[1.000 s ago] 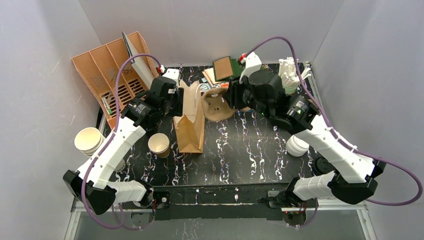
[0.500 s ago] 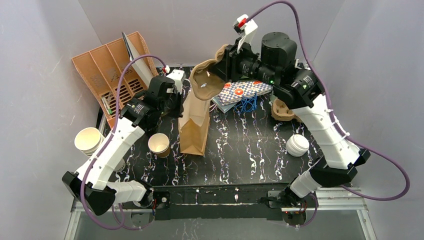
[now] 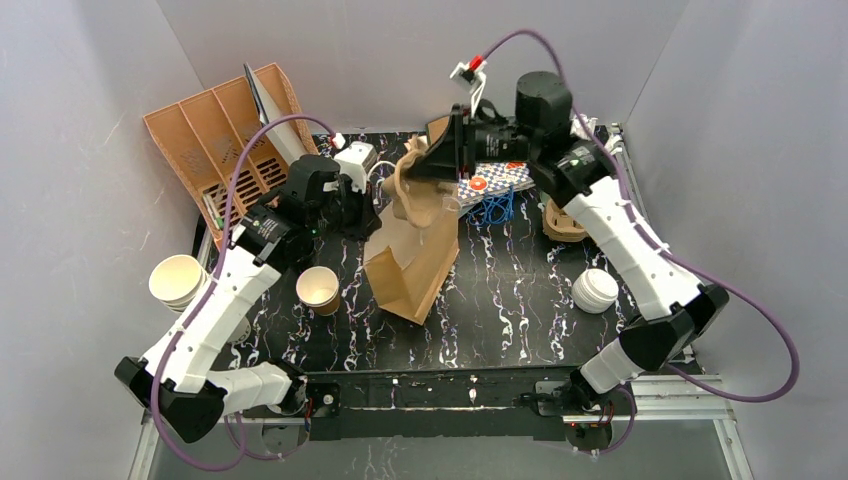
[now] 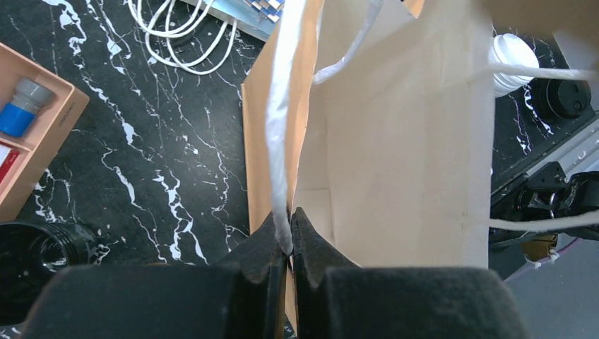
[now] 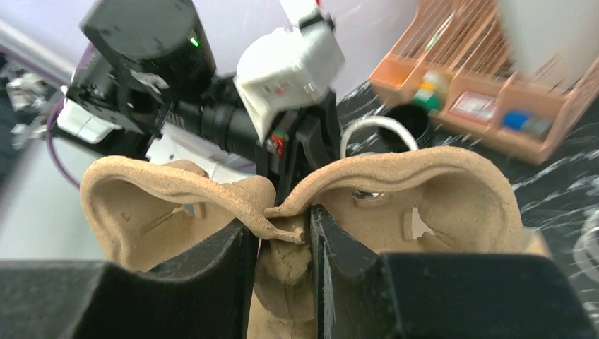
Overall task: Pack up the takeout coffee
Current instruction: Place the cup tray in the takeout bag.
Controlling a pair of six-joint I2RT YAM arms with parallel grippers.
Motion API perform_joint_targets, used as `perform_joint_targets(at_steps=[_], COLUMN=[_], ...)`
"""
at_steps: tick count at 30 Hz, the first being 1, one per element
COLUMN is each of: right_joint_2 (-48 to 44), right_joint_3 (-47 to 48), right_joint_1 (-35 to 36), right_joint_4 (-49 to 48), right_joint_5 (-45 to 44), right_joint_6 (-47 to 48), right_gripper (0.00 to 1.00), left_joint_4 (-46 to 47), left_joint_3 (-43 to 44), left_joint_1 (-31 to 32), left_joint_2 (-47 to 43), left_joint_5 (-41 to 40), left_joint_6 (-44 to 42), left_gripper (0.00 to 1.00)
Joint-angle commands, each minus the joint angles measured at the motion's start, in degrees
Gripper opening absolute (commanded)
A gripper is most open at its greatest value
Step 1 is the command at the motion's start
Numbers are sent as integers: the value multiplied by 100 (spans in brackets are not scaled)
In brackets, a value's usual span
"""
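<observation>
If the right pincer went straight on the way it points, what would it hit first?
Probably the left arm's white wrist camera, dead ahead beyond the pulp cup carrier that the right pincer grips. The paper bag seems to open just below that line, but depth is unclear.

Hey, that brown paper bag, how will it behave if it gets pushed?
Probably light and floppy: the paper bag is thin-walled and leans over. It likely stands only because the left gripper pinches its top edge, so a sideways push may tip it.

paper bag (image 3: 415, 268) mouth: hidden behind cup carrier (image 3: 418, 190) | black cup (image 4: 32, 247): edge-cropped
</observation>
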State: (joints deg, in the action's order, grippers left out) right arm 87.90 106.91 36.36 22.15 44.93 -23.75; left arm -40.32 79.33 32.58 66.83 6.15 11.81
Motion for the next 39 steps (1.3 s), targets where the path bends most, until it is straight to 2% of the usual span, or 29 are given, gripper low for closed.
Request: perform_joint_targets(at_steps=[1,3,9,13,19,23,34,39], right_joint_2=[-158,-128,99,114,202,445,1281,1615], right_joint_3=[-1104,-1392,-1689,-1810,-1645,-1055,393,1134], right_joint_1=[-71,-84,-83,-89,-158,-214,-238,-236], right_joint_4=[-1874,-2317,-2540,-2334,-1099,226,1818,3106], right_joint_5=[1354,1497,1770,1700,1394,758,223,-728], right_joint_6=[-1559,-1968,-2398,-2395,-1746,-953,274,1178], right_gripper=[34,33,32,31,31,31,33,34], left_joint_4=[273,388,486,489,446,503,589,516], left_joint_3=[-215,-286,-331,-330,-297,-295,-310,-267], left_joint_1=[-32,-32,-39,-32,-32,-32,-32,-32], left_joint_2=[-107,-130,-131,-92,-82,-112,-126,-85], left_joint_5=[286,345,332,111,-223,-21,707,453], left_joint_6=[-6,-9,12,94,160,79,-18,31], left_gripper=[0,0,0,0,0,0,0,1])
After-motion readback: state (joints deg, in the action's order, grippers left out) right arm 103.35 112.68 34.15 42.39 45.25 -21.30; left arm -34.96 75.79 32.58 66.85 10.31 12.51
